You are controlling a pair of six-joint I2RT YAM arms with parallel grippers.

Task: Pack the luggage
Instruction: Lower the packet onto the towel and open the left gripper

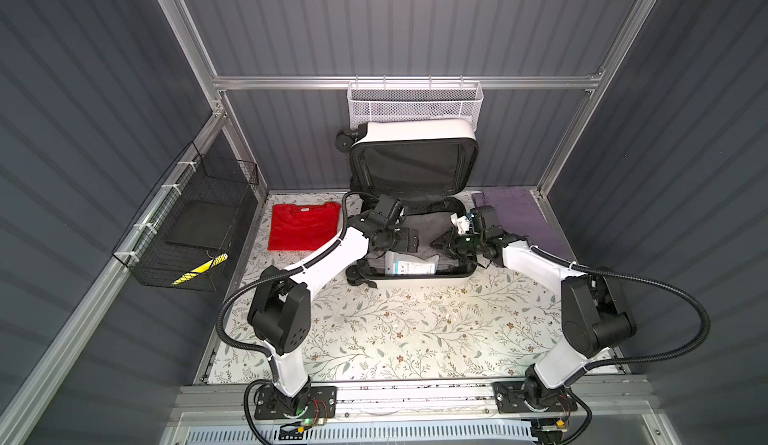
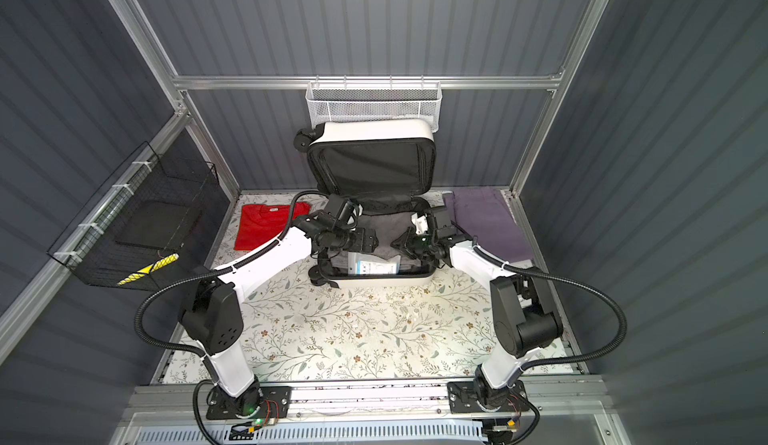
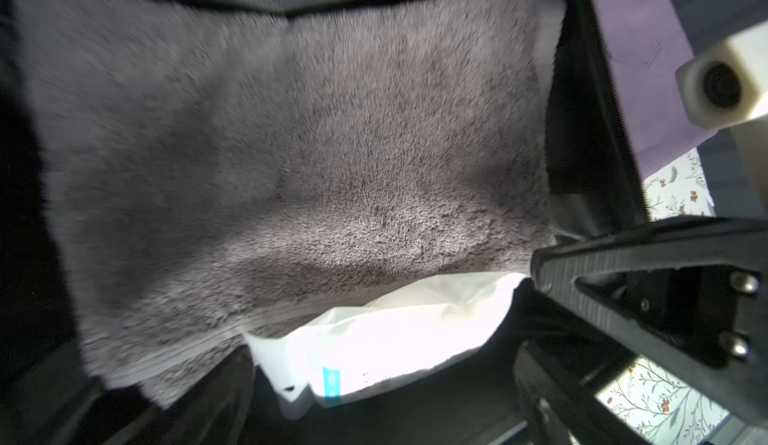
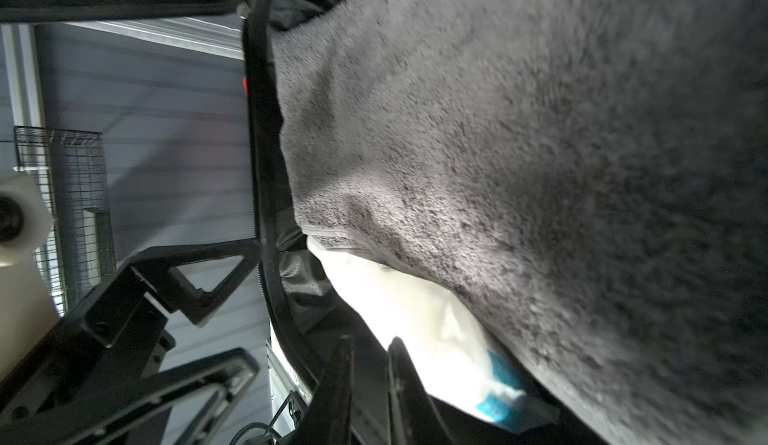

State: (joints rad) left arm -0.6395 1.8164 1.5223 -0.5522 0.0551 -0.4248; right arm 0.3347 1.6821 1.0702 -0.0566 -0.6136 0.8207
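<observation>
**Top views.** The luggage [image 1: 415,284] [image 2: 382,284] is lying open at the back of the worktop [image 1: 415,330], its lid standing upright, between a red shirt [image 1: 303,227] and a purple cloth [image 1: 523,214]. A grey towel [image 1: 424,223] and a white packet [image 1: 411,264] are lying in its lower shell. Both arms are reaching over that shell. The left end effector [image 1: 413,239] is hovering with its fingers spread apart. The right end effector [image 1: 437,242] is pointing toward it, its fingers drawn nearly together with nothing seen between them.

**Left wrist view.** The towel [image 3: 291,152] is covering most of the black lining, the packet lying over part of its edge.

**Right wrist view.** The left end effector [image 4: 232,310] is showing two fingers well apart. The right end effector [image 4: 370,380] is showing two close-set fingers near the packet [image 4: 415,318].
</observation>
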